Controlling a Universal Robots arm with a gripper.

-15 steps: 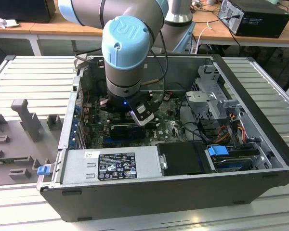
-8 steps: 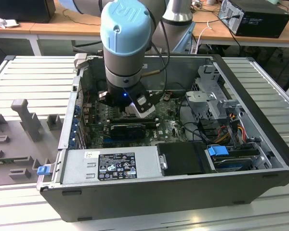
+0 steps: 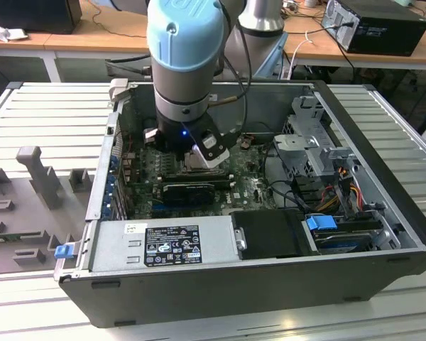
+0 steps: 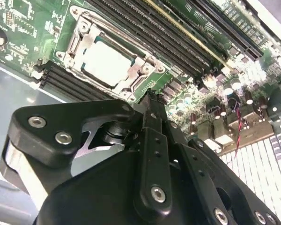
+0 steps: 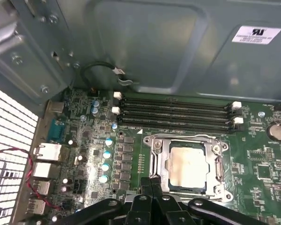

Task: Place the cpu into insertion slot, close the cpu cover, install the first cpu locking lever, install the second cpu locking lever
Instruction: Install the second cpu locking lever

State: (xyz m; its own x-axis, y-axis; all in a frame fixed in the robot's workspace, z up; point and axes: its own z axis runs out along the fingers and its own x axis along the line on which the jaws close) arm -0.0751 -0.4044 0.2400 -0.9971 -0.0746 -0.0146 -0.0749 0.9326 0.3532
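The cpu [image 5: 187, 165] lies flat in the insertion slot [image 5: 155, 140], its pale metal top showing through the window of the cpu cover [image 5: 162, 159]. The cover lies down flat over it. In the second wrist view the cpu [image 4: 107, 62] and cpu cover [image 4: 136, 71] sit just beyond my fingertips. My gripper [image 5: 152, 180] is shut with nothing between its fingers, and its tip [image 4: 151, 97] hovers at the socket frame's near edge. Thin metal lever rods [image 4: 116, 29] run along the frame's sides; I cannot tell whether they are latched. In the exterior view the arm's wrist [image 3: 188, 106] reaches down into the case.
Long black memory slots [image 5: 175, 115] lie beside the socket, toward the case wall [image 5: 168, 47]. Blue-topped capacitors [image 5: 106, 159] and rear ports [image 5: 47, 154] stand on the other side. A black card [image 3: 188, 192], power supply [image 3: 163, 245] and drive cage [image 3: 316, 145] crowd the open case.
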